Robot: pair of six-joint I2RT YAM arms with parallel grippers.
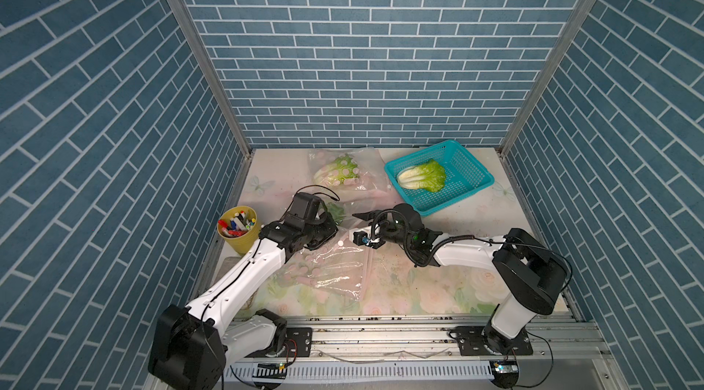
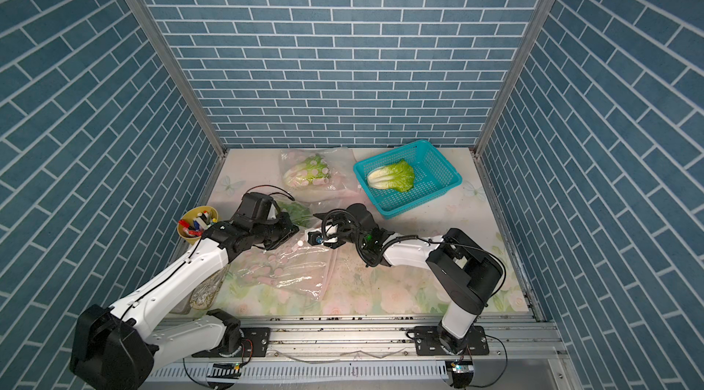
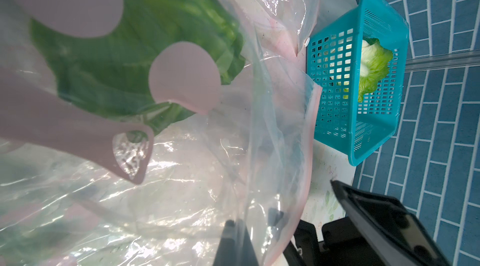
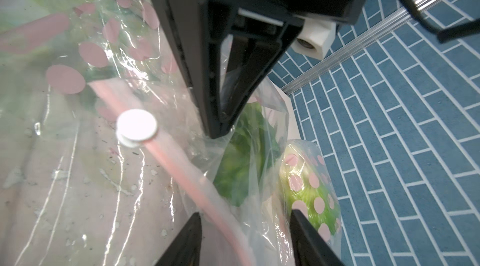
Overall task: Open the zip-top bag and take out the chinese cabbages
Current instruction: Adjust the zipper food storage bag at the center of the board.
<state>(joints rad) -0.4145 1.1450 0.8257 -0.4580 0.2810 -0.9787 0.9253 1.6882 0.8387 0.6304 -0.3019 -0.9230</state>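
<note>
Between right end effector [image 4: 245, 215] jaws: bag [image 1: 324, 277] zip edge [image 4: 181, 168]; basket [image 1: 404, 190] far right.

Left pincer [image 4: 217, 128] pinched tight, right pincer [image 4: 246, 228] parted, tip to tip, both arms inward.

Blue brick-pattern walls [image 1: 362, 45] close in on three sides, joined by aluminium corner posts [image 1: 202, 56]. Under the fingers [image 1: 365, 215] lies a pale floral tabletop [image 1: 438, 292], edged by a metal rail [image 1: 381, 334]. The light is even.
</note>
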